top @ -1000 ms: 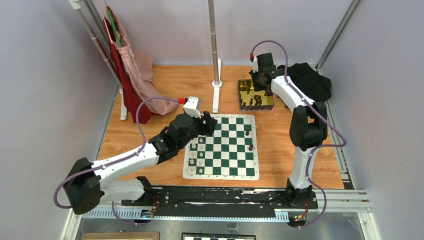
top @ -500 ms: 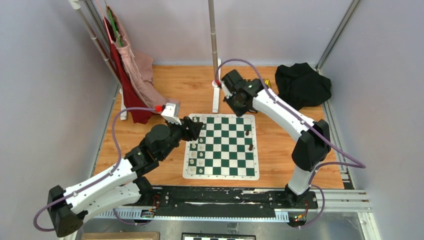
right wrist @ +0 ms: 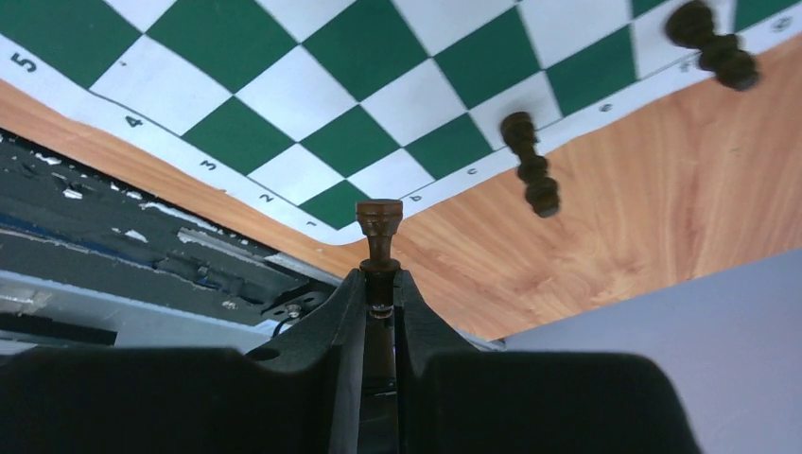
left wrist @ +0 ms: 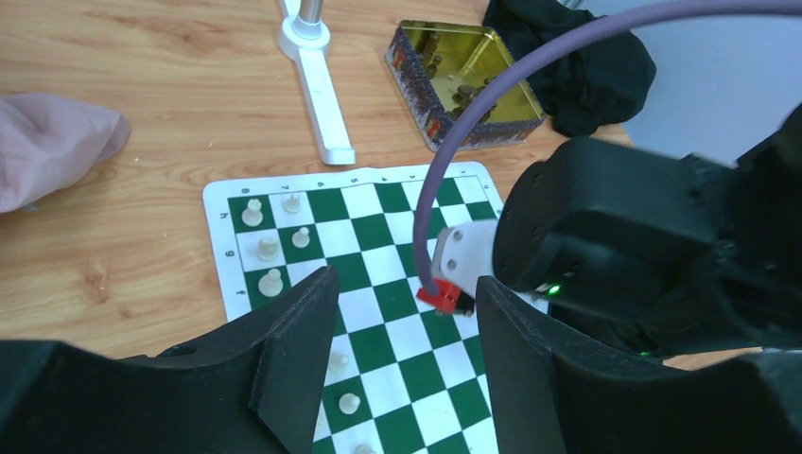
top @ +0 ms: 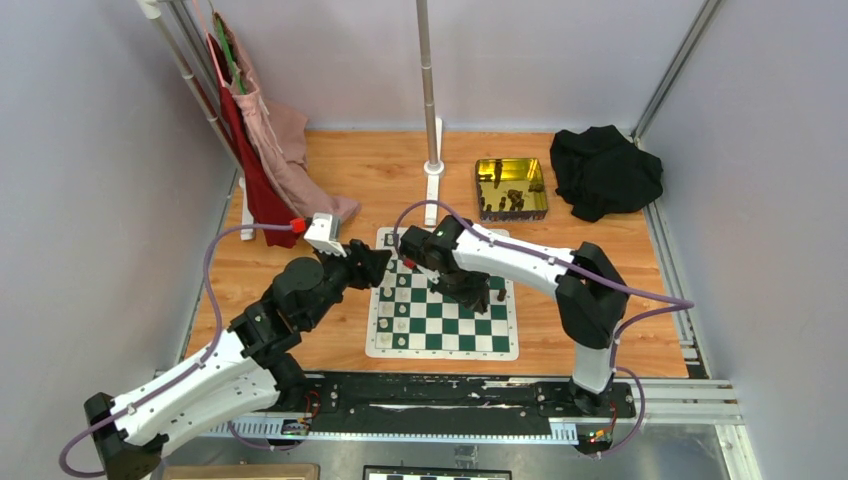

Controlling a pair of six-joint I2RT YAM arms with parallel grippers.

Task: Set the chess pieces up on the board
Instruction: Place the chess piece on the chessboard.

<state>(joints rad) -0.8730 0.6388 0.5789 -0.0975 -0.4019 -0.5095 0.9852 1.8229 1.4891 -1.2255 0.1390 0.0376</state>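
Observation:
The green-and-white board (top: 440, 338) lies mid-table, also in the left wrist view (left wrist: 364, 199). My right gripper (right wrist: 379, 274) is shut on a dark brown chess piece (right wrist: 379, 222), whose base sticks out past the fingertips. It hovers over the board's right half (top: 470, 292). Two more dark pieces (right wrist: 530, 175) (right wrist: 711, 43) stand on the board's edge squares. My left gripper (left wrist: 402, 293) is open and empty above the board's left side (top: 378, 263). Cream-white pieces (left wrist: 269, 248) fill the left columns.
A gold tin (top: 511, 187) with more dark pieces sits behind the board, a black cloth (top: 605, 170) to its right. A white pole stand (top: 432, 165) rises behind the board. Clothes (top: 265, 150) hang at the back left. The right arm (left wrist: 643, 246) looms close before my left fingers.
The right arm swung from the tin at the back right to over the board, carrying a dark piece. The left arm drew back toward the left and near side.

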